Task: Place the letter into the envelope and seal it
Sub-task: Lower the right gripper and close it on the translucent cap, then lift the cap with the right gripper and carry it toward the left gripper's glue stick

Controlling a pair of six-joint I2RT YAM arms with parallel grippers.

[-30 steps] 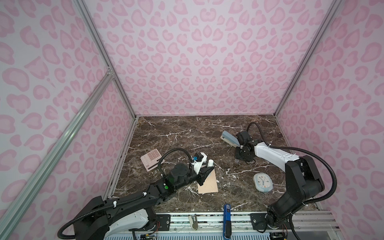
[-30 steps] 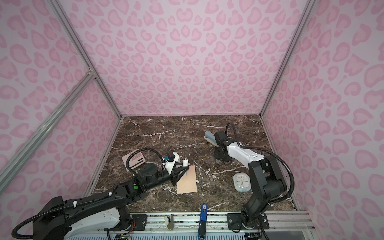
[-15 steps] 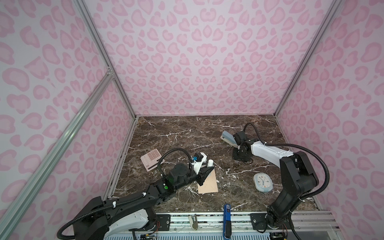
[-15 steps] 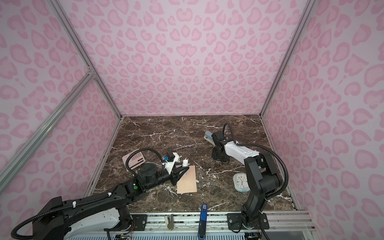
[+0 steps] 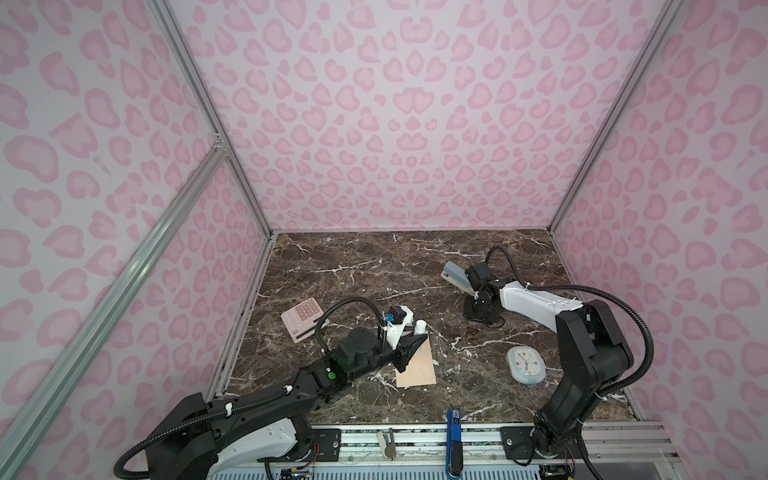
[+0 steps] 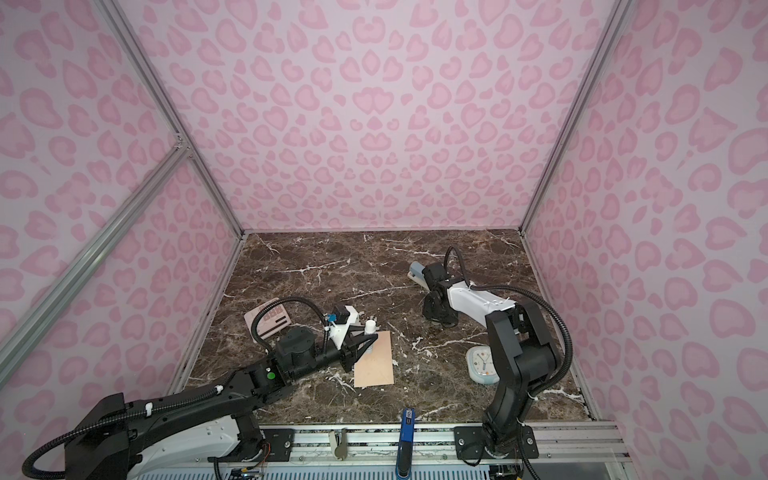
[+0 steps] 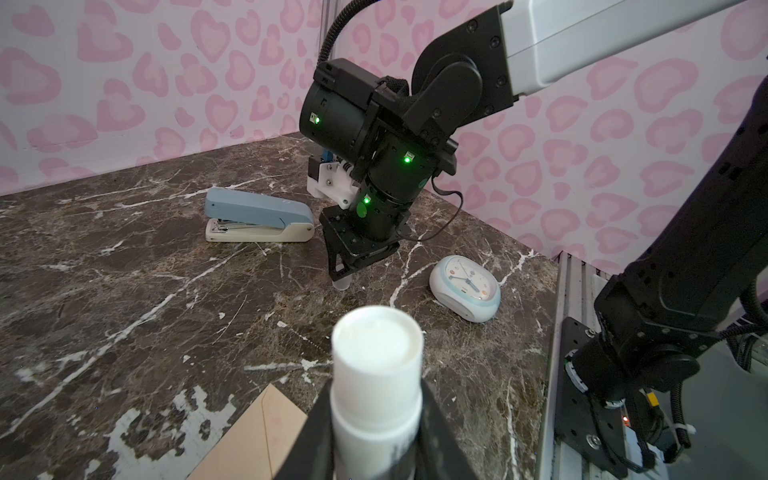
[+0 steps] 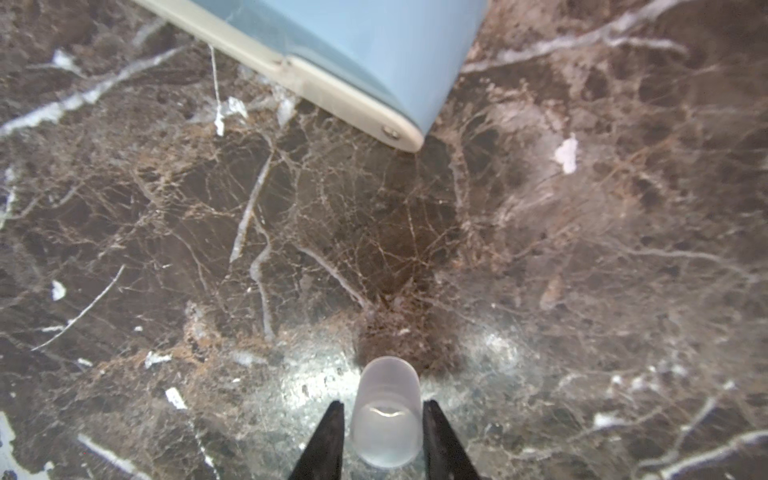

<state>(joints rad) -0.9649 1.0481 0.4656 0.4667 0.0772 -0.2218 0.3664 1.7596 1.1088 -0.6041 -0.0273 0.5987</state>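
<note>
though blurred — clock point(image 7: 464, 286) dial, plain envelope point(image 5: 417, 365)

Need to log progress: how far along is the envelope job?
Done: no letter shows; the envelope lies flat, flap down. In hand: left gripper holds an uncapped glue stick at its edge; right gripper straddles the cap. Left: whether it's glued can't be told.

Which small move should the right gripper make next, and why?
Probably close the right gripper fully on the small translucent plastic cap, which stands between its jaws with slim gaps. The left gripper holds the uncapped white cylindrical glue stick above the flat peach-orange paper envelope.
</note>
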